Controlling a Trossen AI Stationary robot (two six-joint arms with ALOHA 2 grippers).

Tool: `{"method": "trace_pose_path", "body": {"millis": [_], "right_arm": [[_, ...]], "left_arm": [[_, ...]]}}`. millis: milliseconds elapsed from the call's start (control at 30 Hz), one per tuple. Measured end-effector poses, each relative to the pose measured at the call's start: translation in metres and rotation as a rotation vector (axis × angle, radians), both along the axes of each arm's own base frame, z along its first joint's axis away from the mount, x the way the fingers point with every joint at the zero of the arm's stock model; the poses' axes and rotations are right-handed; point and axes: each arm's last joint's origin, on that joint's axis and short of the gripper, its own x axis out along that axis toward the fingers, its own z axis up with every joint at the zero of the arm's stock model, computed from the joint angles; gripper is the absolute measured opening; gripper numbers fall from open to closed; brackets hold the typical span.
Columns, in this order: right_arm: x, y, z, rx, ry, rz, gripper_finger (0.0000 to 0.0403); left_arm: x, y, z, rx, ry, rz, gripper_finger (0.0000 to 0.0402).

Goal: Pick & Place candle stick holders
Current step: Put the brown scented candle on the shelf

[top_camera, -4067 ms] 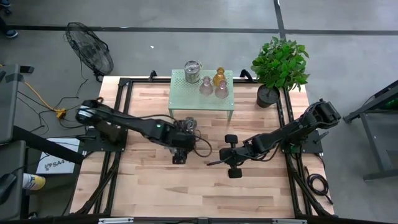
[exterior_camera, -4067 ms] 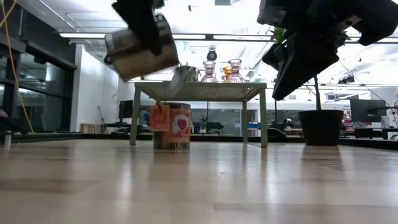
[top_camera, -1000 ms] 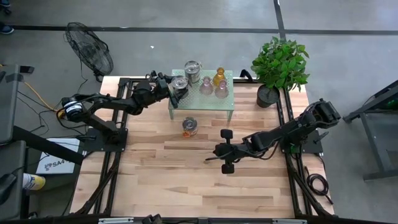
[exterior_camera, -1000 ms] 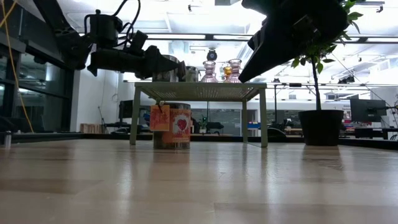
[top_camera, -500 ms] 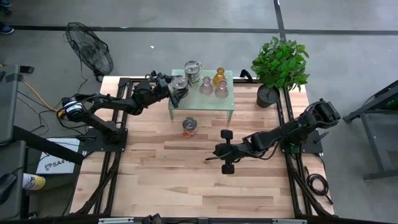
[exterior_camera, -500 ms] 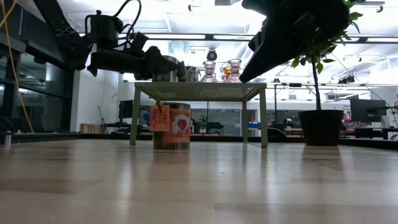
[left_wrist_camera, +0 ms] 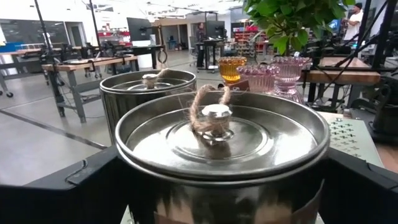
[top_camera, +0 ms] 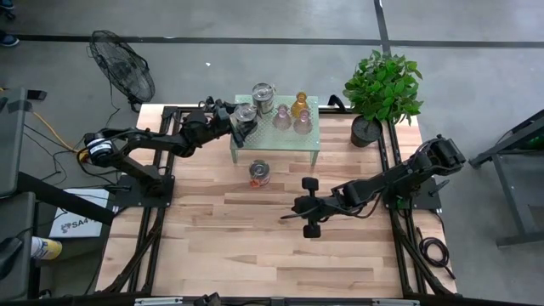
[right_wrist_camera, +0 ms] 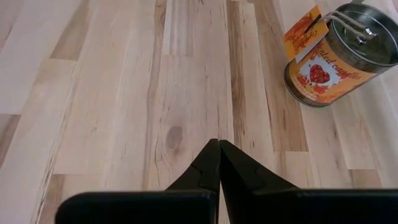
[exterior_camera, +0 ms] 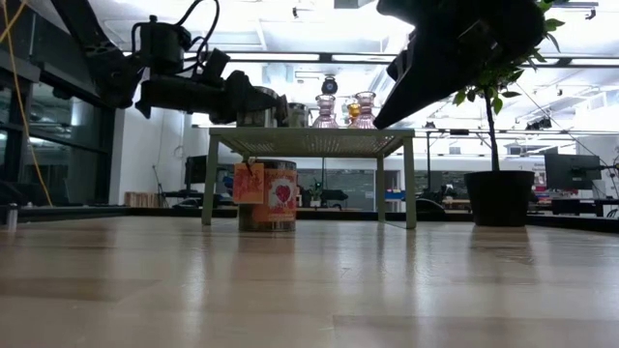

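Pale wood-plank worktop (top_camera: pixel 255 246) on grey concrete floor, black floor fan (top_camera: pixel 123 64) and potted green plant (top_camera: pixel 382 85) at the far edge. Mint-green perforated stand (top_camera: pixel 276 136) carries silver tins and glass holders. Left end effector (top_camera: pixel 240 119) spread wide around silver lidded tin holder (top_camera: pixel 245 113) on the stand's corner. Orange-labelled tin (top_camera: pixel 259 172) on worktop. Right end effector (top_camera: pixel 286 219) clenched, empty.

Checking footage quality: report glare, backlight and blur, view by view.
Low view: bright ceiling lights silhouette both arms; the tin on the table stays readable. Left wrist view: the nearest silver tin mirrors the room, and the background is soft. Right wrist view: evenly lit, with the labelled tin sharp.
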Motion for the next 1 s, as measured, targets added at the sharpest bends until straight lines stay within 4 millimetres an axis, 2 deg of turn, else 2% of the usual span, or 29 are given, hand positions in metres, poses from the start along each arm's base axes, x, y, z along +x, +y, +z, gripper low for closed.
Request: {"method": "trace_pose_path", "body": {"millis": [533, 1000], "right_arm": [[-0.002, -0.001, -0.002, 0.007, 0.031, -0.018, 0.0], [-0.002, -0.001, -0.002, 0.016, 0.029, -0.028, 0.0]], "left_arm": [[0.0, 0.0, -0.004, -0.005, 0.054, -0.009, 0.0399], [-0.016, -0.012, 0.013, -0.049, 0.133, -0.053, 0.0399]]}}
